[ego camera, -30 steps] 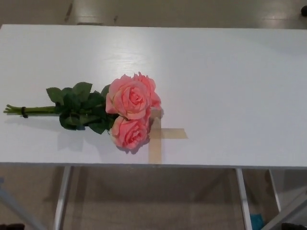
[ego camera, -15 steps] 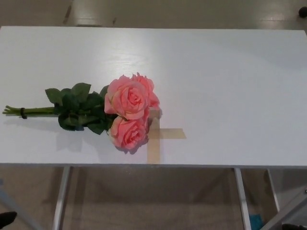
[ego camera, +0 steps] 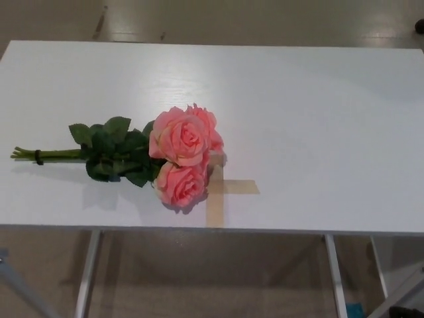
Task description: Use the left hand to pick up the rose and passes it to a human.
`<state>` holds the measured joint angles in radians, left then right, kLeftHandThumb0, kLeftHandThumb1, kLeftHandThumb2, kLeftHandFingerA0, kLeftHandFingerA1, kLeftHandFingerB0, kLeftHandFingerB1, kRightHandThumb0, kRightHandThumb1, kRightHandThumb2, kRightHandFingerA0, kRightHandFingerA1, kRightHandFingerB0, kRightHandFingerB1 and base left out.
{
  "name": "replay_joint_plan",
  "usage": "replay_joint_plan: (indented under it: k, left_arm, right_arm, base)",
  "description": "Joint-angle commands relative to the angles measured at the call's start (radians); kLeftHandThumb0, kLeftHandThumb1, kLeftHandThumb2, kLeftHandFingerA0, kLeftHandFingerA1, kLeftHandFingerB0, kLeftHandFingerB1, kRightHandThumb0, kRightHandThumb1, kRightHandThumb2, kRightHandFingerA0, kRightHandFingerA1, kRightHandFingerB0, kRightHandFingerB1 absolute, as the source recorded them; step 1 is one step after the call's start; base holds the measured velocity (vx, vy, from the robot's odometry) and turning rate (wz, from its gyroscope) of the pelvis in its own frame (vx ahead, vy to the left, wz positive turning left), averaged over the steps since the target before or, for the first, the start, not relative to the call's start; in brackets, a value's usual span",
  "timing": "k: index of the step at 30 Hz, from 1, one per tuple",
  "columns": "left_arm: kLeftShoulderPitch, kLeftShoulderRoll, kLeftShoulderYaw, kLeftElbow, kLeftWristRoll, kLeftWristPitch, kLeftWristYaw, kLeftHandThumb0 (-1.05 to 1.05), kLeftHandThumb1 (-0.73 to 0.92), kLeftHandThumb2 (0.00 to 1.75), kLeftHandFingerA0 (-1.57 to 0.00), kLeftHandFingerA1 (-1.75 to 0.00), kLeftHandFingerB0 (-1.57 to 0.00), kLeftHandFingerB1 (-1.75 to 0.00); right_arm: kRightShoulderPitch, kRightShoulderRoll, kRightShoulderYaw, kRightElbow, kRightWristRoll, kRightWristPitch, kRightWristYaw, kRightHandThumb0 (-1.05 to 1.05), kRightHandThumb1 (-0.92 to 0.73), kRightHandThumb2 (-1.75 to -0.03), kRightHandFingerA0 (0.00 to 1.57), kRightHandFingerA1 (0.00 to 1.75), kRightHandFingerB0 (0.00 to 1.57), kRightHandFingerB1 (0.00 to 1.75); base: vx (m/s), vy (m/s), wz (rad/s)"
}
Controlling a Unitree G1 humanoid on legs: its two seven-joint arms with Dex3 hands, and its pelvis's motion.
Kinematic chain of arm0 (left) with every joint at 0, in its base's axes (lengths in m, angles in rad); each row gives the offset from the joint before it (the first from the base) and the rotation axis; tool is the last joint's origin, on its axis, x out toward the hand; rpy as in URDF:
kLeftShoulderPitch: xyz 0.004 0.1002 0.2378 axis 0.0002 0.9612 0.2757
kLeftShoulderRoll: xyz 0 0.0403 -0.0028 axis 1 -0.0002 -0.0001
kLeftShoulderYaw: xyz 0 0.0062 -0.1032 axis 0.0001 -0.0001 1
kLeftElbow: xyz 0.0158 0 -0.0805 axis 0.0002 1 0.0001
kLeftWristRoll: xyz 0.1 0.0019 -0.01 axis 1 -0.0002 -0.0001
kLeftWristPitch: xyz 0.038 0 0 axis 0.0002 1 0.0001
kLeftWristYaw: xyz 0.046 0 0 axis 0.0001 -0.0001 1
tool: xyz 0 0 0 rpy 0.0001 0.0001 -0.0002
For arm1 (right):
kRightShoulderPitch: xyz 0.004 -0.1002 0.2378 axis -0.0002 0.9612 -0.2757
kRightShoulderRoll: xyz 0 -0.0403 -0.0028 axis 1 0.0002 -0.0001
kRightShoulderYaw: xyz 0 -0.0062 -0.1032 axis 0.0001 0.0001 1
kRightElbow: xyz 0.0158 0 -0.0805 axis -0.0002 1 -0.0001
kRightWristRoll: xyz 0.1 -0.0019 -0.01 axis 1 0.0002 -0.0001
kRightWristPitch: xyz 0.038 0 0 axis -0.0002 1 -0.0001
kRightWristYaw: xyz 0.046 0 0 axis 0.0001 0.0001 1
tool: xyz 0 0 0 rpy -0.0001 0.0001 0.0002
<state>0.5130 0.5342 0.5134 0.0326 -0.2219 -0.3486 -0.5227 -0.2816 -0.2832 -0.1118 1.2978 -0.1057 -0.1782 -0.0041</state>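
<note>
The rose (ego camera: 179, 149) lies flat on the white desk (ego camera: 318, 119), on the left half and close to the front edge. It is really a small bunch: pink flowers, dark green leaves (ego camera: 116, 149), and thin green stems (ego camera: 50, 154) tied with a little dark band (ego camera: 38, 157).

The bunch lies sideways across the desk. The stems point to the left and the flowers point to the right. The flowers rest on top of a cross of tan tape (ego camera: 225, 189) stuck to the desk.

The left robot hand does not show in the head view, and only a bit of the right one does, in the bottom right corner. So I cannot say if either one is spread apart or closed up.

The stems are the thin part that is easy to hold, and they sit far out on the left side. That is the side the left arm comes in from, so I think the left robot hand has the shorter way to go. It would need to reach in from the left and close around the stems near the band. The pick-up has not started yet.
</note>
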Motion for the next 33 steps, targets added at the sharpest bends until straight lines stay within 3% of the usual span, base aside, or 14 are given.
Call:
replay_joint_plan:
  k: [1, 6, 7, 13, 14, 16, 17, 20, 23, 24, 26, 30, 31, 33]
  left_arm:
    - [-0.009, -0.004, 0.144, -0.276, -0.204, -0.132, -0.024, -0.24, 0.40, 0.52, -0.51, -0.40, -0.33, -0.32]
    - [-0.178, 0.030, 0.153, -0.263, -0.078, -0.110, 0.038, -0.45, 0.36, 0.62, -0.37, -0.45, -0.22, -0.35]
    - [-0.225, 0.048, 0.135, -0.275, -0.044, -0.079, 0.054, -0.52, 0.37, 0.65, -0.33, -0.44, -0.21, -0.36]
    - [-0.401, 0.133, 0.058, -0.259, 0.078, -0.011, 0.078, -0.62, 0.40, 0.70, -0.27, -0.41, -0.21, -0.37]
    - [-0.487, 0.177, 0.000, -0.251, 0.126, 0.055, 0.084, -0.55, 0.46, 0.55, -0.31, -0.34, -0.26, -0.29]
    - [-0.532, 0.197, -0.036, -0.241, 0.145, 0.092, 0.086, -0.51, 0.46, 0.54, -0.31, -0.35, -0.27, -0.30]
    - [-0.567, 0.207, -0.064, -0.221, 0.157, 0.110, 0.086, -0.24, 0.25, 0.84, -0.14, -0.52, -0.12, -0.50]
    - [-0.727, 0.235, -0.192, -0.055, 0.200, 0.148, 0.066, -0.26, 0.27, 0.85, -0.10, -0.50, -0.08, -0.49]
    - [-0.738, 0.242, -0.203, -0.038, 0.199, 0.142, 0.071, -0.26, 0.27, 0.85, -0.10, -0.50, -0.08, -0.49]
    - [-0.794, 0.251, -0.249, 0.015, 0.240, 0.152, 0.071, -0.54, 0.49, 0.55, -0.22, -0.30, -0.20, -0.28]
    - [-0.936, 0.257, -0.368, 0.140, 0.342, 0.194, 0.077, -0.53, 0.47, 0.55, -0.21, -0.30, -0.18, -0.28]
    - [-0.995, 0.258, -0.428, 0.195, 0.381, 0.221, 0.089, -0.50, 0.45, 0.54, -0.19, -0.29, -0.17, -0.28]
    - [-1.066, 0.241, -0.497, 0.252, 0.450, 0.267, 0.099, -0.28, 0.24, 0.82, 0.00, -0.47, 0.00, -0.46]
    - [-1.093, 0.238, -0.524, 0.290, 0.467, 0.263, 0.111, -0.28, 0.24, 0.82, 0.00, -0.47, 0.00, -0.46]
  right_arm:
    - [-0.005, -0.014, 0.002, 0.013, -0.003, 0.012, -0.007, -0.56, -0.63, -0.94, 0.50, 0.57, 0.29, 0.47]
    - [-0.010, -0.017, 0.008, 0.015, -0.006, 0.013, -0.009, -0.56, -0.63, -0.94, 0.50, 0.57, 0.29, 0.47]
    - [-0.007, -0.017, 0.011, 0.015, -0.008, 0.015, -0.011, -0.52, -0.77, -0.64, 0.58, 0.44, 0.36, 0.32]
    - [-0.007, -0.016, 0.023, 0.016, -0.011, 0.016, -0.011, -0.52, -0.77, -0.64, 0.58, 0.45, 0.35, 0.32]
    - [-0.007, -0.018, 0.023, 0.017, -0.009, 0.017, -0.009, -0.52, -0.77, -0.64, 0.58, 0.45, 0.35, 0.32]
    - [-0.006, -0.015, 0.024, 0.017, -0.009, 0.018, -0.012, -0.52, -0.77, -0.64, 0.58, 0.45, 0.35, 0.32]
    - [-0.007, -0.014, 0.023, 0.017, -0.006, 0.021, -0.012, -0.52, -0.77, -0.64, 0.59, 0.45, 0.35, 0.32]
    - [-0.011, -0.012, 0.016, 0.018, 0.001, 0.027, -0.010, -0.52, -0.77, -0.64, 0.59, 0.46, 0.36, 0.32]
    - [-0.011, -0.012, 0.016, 0.018, 0.001, 0.028, -0.010, -0.52, -0.77, -0.64, 0.59, 0.46, 0.36, 0.32]
    - [-0.013, -0.013, 0.016, 0.018, 0.001, 0.028, -0.009, -0.52, -0.77, -0.64, 0.59, 0.46, 0.36, 0.32]
    - [-0.011, -0.016, 0.021, 0.017, -0.005, 0.028, -0.012, -0.52, -0.77, -0.64, 0.60, 0.46, 0.35, 0.32]
    - [-0.012, -0.014, 0.026, 0.018, -0.008, 0.027, -0.013, -0.52, -0.77, -0.64, 0.61, 0.47, 0.35, 0.32]
    - [-0.012, -0.013, 0.030, 0.018, -0.012, 0.025, -0.013, -0.52, -0.77, -0.64, 0.61, 0.47, 0.35, 0.32]
    - [-0.012, -0.013, 0.030, 0.018, -0.010, 0.025, -0.012, -0.52, -0.77, -0.64, 0.61, 0.47, 0.35, 0.32]
  base:
    - [0.00, 0.000, 0.00]
    - [0.00, 0.000, 0.00]
    - [0.00, 0.000, 0.00]
    - [0.00, 0.000, 0.00]
    - [0.00, 0.000, 0.00]
    - [0.00, 0.000, 0.03]
    - [0.00, 0.000, 0.00]
    - [0.00, 0.000, 0.00]
    - [0.00, 0.000, 0.00]
    - [0.00, 0.000, 0.00]
    - [0.00, 0.000, 0.04]
    - [0.00, 0.000, 0.00]
    - [0.00, 0.000, 0.00]
    - [0.00, 0.000, 0.00]
